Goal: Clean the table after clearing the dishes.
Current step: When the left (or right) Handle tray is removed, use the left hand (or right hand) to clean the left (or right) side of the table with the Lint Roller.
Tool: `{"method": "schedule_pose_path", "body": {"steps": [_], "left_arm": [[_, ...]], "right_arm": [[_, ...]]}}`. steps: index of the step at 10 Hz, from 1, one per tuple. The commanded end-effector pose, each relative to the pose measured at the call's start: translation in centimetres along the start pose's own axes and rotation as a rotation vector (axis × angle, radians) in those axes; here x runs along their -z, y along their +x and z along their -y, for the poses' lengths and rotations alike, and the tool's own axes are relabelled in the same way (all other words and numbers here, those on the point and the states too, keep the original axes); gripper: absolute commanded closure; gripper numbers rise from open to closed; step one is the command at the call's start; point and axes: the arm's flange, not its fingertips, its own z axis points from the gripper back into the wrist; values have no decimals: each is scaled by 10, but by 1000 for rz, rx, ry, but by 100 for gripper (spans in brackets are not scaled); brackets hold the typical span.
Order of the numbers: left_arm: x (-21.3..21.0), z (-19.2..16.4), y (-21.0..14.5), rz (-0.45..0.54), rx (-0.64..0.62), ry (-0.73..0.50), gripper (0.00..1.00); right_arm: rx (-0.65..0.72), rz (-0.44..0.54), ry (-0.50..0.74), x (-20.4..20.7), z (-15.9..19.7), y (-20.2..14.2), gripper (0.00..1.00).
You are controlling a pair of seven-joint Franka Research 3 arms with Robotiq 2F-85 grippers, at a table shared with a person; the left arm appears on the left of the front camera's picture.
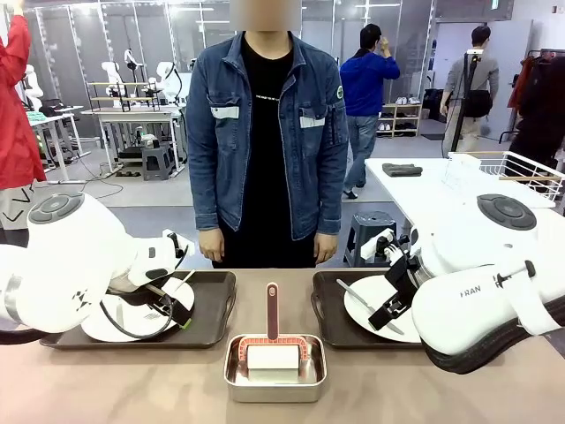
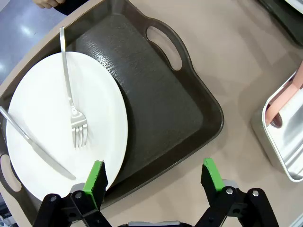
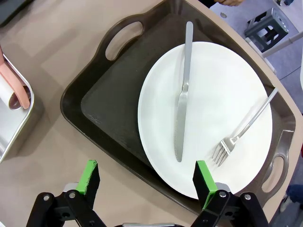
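The large table with a matte beige-brown top (image 1: pixel 132 389) carries two dark brown rectangular handled trays side by side. In the front view their long axes run from 9 to 3 o'clock. The left tray (image 1: pixel 216 305) sits at 8 o'clock of that view and the right tray (image 1: pixel 328 314) at 4 o'clock. Each holds a round white plate with silver cutlery.

In the left wrist view the left tray's long axis runs from 8 to 1 o'clock, and the left plate (image 2: pixel 47 118) lies at its 8 o'clock end. The left fork (image 2: pixel 71 101) points its tines to 6 o'clock, and the left knife (image 2: pixel 38 146) slants with its tip toward 4 o'clock. The left gripper (image 2: pixel 152 170) hangs across the tray's near rim, its green pads spread wide and holding nothing.

In the right wrist view the right tray runs from 10 to 4 o'clock, with the right plate (image 3: pixel 208 85) at the 4 o'clock end. The right knife (image 3: pixel 182 94) lies 12 to 6 with its tip at 6, and the right fork (image 3: pixel 241 130) aims its tines toward 7 o'clock. The right gripper (image 3: pixel 147 172) is likewise spread wide and empty.

Between the trays, at 6 o'clock in the front view, a small rectangular steel pan (image 1: pixel 234 375) holds a white roller (image 1: pixel 272 358). Its pinkish-red handle (image 1: pixel 272 305) points to 12 o'clock. A person in a denim jacket (image 1: pixel 300 132) stands at the far side.
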Motion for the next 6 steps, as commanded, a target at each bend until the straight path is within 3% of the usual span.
{"method": "schedule_pose_path", "body": {"steps": [1,4,5,6], "left_arm": [[0,0,0,0,-1,0,0],[0,0,0,0,0,0,0],[-20,-12,11,-28,32,16,0],[-43,-32,22,-57,14,-89,0]], "right_arm": [[0,0,1,0,-1,0,0],[0,0,0,0,0,0,0],[20,26,93,-16,23,15,0],[56,-6,199,-31,46,30,0]]}}
